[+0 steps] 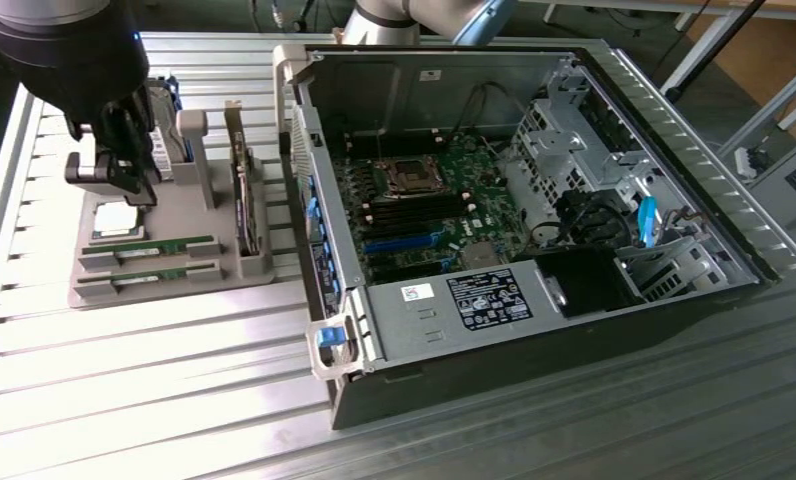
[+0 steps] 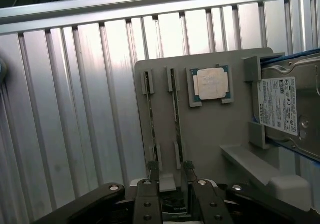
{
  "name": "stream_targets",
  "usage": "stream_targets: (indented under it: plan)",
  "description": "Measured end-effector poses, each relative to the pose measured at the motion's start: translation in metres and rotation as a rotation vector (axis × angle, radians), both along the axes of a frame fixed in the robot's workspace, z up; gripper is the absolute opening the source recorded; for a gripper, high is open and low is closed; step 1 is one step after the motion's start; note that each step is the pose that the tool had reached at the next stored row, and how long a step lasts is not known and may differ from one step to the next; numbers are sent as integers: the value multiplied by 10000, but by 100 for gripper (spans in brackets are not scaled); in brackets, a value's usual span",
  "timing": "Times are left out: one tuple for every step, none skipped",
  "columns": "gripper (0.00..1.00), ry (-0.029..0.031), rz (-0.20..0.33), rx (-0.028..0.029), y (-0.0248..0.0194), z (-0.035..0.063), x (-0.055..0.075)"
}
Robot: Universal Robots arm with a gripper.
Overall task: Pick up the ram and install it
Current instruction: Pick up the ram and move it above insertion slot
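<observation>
Two green ram sticks stand on edge in slots of a grey holder tray (image 1: 171, 290): one ram stick (image 1: 151, 246) and a second (image 1: 151, 270) beside it. From the wrist they appear as thin strips, one ram stick (image 2: 148, 119) next to the other (image 2: 176, 119). My gripper (image 1: 126, 182) hangs over the tray's ram side, above the ram sticks. In the wrist view my gripper (image 2: 171, 170) is open, its fingertips (image 2: 153, 168) just short of the sticks' near ends and holding nothing. The black memory slots (image 1: 412, 212) lie on the motherboard inside the open case.
The open computer case (image 1: 331, 300) stands on the exterior view's right, with a power supply (image 1: 472, 300) and drive cage (image 1: 572, 130). On the tray sit a hard drive (image 2: 287, 109), the processor chip (image 2: 211, 84) and an upright card (image 1: 245, 200). Ribbed metal table (image 1: 145, 390) all around.
</observation>
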State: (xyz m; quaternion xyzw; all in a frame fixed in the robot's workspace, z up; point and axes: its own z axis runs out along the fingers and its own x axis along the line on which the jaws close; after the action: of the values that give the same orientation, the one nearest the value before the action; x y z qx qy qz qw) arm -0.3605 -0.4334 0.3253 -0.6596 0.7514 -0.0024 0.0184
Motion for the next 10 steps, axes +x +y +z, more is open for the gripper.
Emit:
stream_targets:
  plan:
    - [30, 0, 0, 0, -1, -7, 0]
    - [30, 0, 0, 0, -2, -20, 0]
    - [30, 0, 1, 1, -3, -25, 0]
    - [30, 0, 0, 0, -3, -29, 0]
    - [30, 0, 0, 0, -4, -35, 0]
    - [30, -1, 0, 1, -4, -44, 0]
    - [30, 0, 0, 0, -5, -56, 0]
    - [30, 0, 0, 0, -6, -69, 0]
    - [30, 0, 0, 0, -6, -76, 0]
    - [30, 0, 0, 0, -7, -83, 0]
